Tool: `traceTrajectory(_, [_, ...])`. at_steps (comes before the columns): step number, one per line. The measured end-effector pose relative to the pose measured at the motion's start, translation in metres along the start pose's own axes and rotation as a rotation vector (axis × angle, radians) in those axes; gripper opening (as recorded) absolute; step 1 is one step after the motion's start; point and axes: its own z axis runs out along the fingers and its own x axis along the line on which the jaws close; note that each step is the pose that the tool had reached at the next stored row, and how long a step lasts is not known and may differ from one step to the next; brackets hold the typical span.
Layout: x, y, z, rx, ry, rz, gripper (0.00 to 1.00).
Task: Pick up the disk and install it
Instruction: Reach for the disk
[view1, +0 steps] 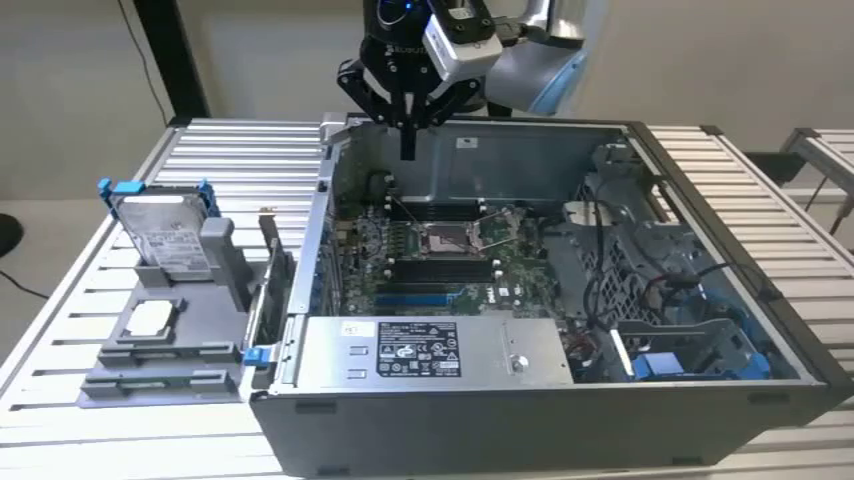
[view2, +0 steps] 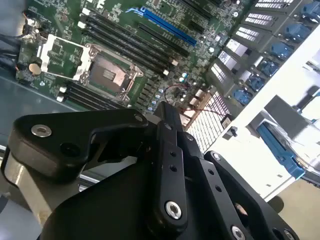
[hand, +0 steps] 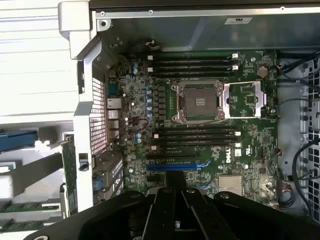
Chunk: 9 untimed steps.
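Exterior view: empty black gripper (view1: 407, 148), closed tight, hangs with the blue-framed silver metal disk (view1: 160, 235) standing upright at its eight o'clock.

The computer case (view1: 534, 425) was dark grey. Inside it, the circuit board (view1: 427, 245) was green with black slots and one bright blue slot (hand: 172, 167), and a grey box (view1: 427, 350) bore a black-and-white label. Beside the case, the disk (view1: 160, 235) was silver with a white label and bright blue frame, on a grey stand (view1: 174, 345). Above the case the gripper (view1: 407, 150) was black; beneath it, the table (view1: 67, 300) was pale and ribbed.
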Motion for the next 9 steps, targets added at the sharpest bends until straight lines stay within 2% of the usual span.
traceTrajectory(5, [0.0003,0.0000,0.0000,0.0000,0.0000,0.000,0.00])
traceTrajectory(9, [0.0064,0.0047,0.0001,0.0008,-0.0002,0.000,0.00])
